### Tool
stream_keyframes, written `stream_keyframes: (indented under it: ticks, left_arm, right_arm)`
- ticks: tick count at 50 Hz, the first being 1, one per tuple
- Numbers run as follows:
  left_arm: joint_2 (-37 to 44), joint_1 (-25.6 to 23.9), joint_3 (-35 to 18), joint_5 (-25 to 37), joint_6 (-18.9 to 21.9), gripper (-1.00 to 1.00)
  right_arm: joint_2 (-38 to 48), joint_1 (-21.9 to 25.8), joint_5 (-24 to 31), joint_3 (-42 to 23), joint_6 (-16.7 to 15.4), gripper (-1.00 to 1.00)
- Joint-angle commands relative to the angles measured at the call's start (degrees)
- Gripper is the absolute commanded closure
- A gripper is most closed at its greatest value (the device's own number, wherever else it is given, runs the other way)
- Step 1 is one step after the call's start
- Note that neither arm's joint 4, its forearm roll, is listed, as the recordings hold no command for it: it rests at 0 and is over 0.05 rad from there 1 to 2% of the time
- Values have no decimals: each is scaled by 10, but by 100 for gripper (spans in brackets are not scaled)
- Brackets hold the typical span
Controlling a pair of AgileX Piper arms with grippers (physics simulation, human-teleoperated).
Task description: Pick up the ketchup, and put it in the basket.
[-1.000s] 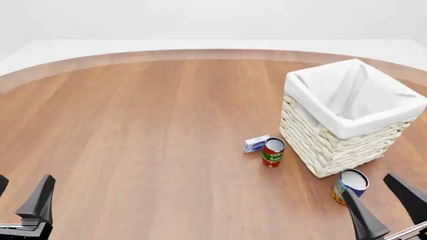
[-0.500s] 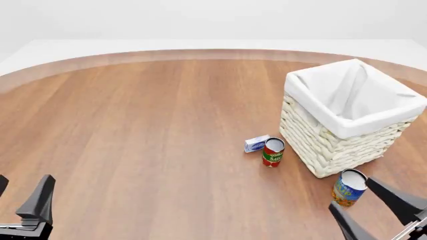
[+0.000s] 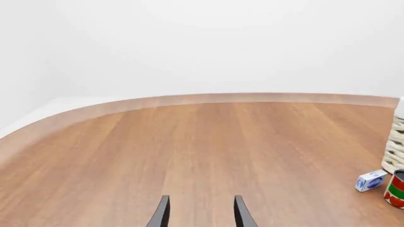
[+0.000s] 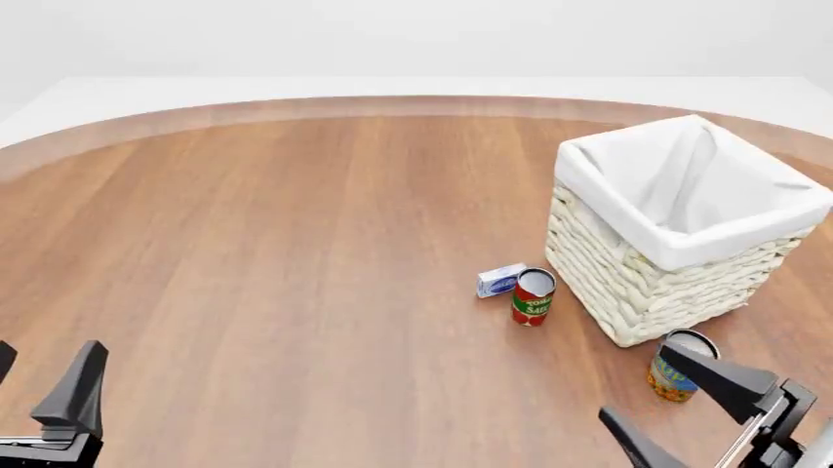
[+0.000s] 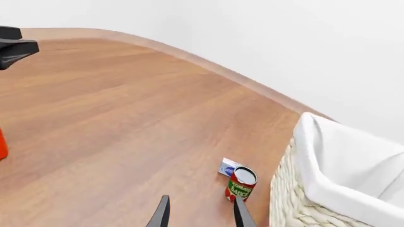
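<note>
Right claw [image 4: 677, 398] hangs wide open and empty at the near right of the brown wooden counter [image 4: 287, 253], beside a blue-and-yellow can [image 4: 674, 366]. Left claw [image 4: 46, 385] is open and empty too. A red sliver [image 5: 3, 144] may be the ketchup; I cannot tell. The cream wicker basket with white lining [image 4: 677, 224] stands far right, a red-and-green tomato can [image 4: 532, 296] near it.

one wicker basket [image 4: 651, 283] with a white cloth lining. two cans: one red-and-green tomato sauce can [image 4: 533, 296] and one blue-and-yellow can [image 4: 677, 369]. one small blue-and-white box [image 4: 500, 280]. one wooden table [image 4: 287, 253]. two grippers: left gripper [image 4: 39, 395], right gripper [image 4: 677, 405].
</note>
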Motion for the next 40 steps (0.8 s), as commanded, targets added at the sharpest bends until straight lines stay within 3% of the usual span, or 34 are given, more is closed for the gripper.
stream_keyframes:
  ticks: [1,8,19,40]
  left_arm:
    - [0,0,0,0,0,-100]
    - [0,0,0,0,0,-100]
    - [0,0,0,0,0,-100]
    - [0,0,0,0,0,-100]
  right_arm:
    - [102,43,-78,-6,-7,-100]
    - [166,78,-126,-17,-26,-100]
    - [243,99,-200,-17,-28,-100]
    - [310,129,-238,-38,-52,-100]
